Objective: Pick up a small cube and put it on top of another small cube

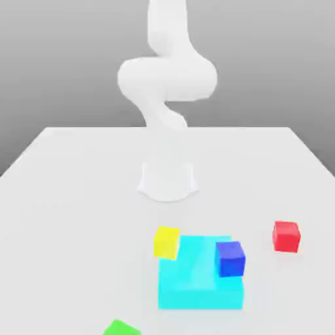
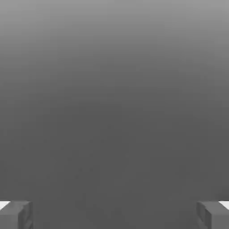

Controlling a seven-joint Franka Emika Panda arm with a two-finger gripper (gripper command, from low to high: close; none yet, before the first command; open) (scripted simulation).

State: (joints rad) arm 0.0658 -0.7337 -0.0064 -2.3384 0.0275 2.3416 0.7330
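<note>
A broad white table point(image 1: 72, 196) fills the lower part of the exterior view, its far edge running level from about nine o'clock to three o'clock. Behind it stands a plain grey backdrop point(image 1: 59, 59), paler toward twelve o'clock and darker down near the tabletop. The light is soft and even, leaving only faint shadows on the matte surface.

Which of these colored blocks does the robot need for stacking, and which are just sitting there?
For the job:
- small red cube, alone on the table, to be picked up
- another small cube to put it on; either the blue cube or yellow cube looks suitable
- end effector, open

Just lying about:
- large cyan block
- green block at the picture's bottom edge
</note>
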